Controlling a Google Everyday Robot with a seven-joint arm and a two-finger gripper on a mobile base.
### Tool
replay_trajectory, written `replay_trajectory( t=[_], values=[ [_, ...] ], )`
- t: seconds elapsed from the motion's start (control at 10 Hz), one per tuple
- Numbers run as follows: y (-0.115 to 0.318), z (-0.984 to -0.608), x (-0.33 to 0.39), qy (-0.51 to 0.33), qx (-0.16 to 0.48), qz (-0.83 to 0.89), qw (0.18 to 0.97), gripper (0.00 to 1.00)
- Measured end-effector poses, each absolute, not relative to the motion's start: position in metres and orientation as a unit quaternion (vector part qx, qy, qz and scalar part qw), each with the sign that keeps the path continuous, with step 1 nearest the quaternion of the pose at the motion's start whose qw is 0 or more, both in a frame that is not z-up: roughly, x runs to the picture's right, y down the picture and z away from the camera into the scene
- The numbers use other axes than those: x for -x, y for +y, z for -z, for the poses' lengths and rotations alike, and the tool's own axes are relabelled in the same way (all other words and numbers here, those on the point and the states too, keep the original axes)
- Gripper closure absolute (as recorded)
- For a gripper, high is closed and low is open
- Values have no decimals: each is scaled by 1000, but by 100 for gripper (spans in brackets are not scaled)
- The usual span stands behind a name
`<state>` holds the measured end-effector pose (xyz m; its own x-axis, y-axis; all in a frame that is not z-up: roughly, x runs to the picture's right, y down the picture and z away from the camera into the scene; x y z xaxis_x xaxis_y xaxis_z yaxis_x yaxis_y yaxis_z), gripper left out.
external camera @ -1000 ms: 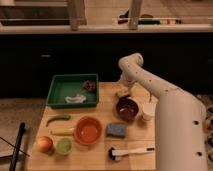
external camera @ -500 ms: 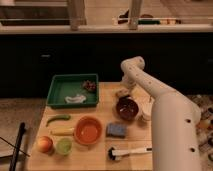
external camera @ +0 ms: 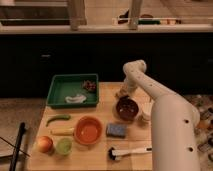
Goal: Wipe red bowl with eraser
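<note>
The red bowl (external camera: 88, 130) sits on the wooden table, front of centre, and is empty. A dark maroon bowl (external camera: 127, 108) stands to its right. My gripper (external camera: 121, 93) is low over the table's far edge, just behind the maroon bowl and right of the green tray. A small tan-beige shape, likely the eraser (external camera: 120, 94), lies at the gripper's tip. I cannot tell whether it is held. My white arm comes in from the lower right.
A green tray (external camera: 59, 97) with a white item and a dark item stands at the back left. A blue-grey sponge (external camera: 116, 130) and a white-handled black brush (external camera: 128, 151) lie in front. A green pepper (external camera: 58, 118), an apple (external camera: 44, 144) and a green cup (external camera: 63, 145) are at the front left.
The arm's upper joint has shifted slightly right and down. The gripper has come down behind the maroon bowl. No object has moved.
</note>
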<state>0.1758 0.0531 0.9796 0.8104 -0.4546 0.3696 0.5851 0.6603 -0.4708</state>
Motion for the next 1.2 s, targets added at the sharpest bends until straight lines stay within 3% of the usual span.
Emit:
replay_trajectory(
  t=[0.3,1.2],
  values=[
    [46,-967,-183,-101,297,293,903,98],
    [5,-917,-169,-63,284,309,905,100]
  ],
)
